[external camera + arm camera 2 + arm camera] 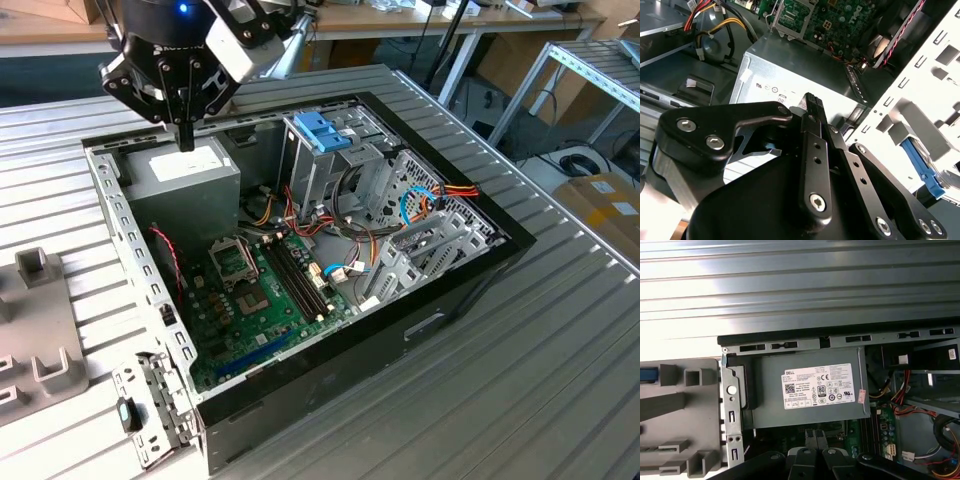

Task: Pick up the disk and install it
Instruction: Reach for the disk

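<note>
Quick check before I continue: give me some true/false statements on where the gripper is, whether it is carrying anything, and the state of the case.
1. The gripper is above the grey box with the white label. True.
2. The gripper carries something. False: its jaws are shut on nothing.
3. A side panel covers the computer case. False: it lies open, with the green board showing.
4. A blue bracket sits atop the drive cage. True.

ribbed metal table [520, 380] bears an open computer case [400, 335] and a grey fixture [35, 345].
</note>
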`<control>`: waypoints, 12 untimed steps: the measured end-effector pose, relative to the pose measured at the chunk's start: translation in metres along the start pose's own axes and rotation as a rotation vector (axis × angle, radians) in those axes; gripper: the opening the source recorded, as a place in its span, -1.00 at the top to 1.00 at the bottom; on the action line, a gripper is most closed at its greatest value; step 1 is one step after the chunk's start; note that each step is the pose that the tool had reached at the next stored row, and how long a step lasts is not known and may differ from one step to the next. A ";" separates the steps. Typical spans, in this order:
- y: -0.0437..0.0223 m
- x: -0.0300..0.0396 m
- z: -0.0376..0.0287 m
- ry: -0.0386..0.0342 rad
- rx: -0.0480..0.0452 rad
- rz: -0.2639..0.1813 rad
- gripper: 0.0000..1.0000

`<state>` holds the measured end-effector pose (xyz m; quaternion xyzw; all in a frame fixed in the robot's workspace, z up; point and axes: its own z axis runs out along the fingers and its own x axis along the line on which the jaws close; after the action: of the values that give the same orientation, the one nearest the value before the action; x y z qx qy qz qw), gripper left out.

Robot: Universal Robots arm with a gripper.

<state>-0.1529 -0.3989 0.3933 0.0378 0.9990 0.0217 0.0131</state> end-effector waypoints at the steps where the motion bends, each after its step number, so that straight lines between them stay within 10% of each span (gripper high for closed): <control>1: 0.0000 0.0002 0.0000 0.0000 0.0000 0.000 0.80; 12: -0.0002 0.0032 -0.0001 0.0000 0.0000 0.000 0.80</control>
<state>-0.1561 -0.3989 0.3933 0.0379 0.9990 0.0217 0.0131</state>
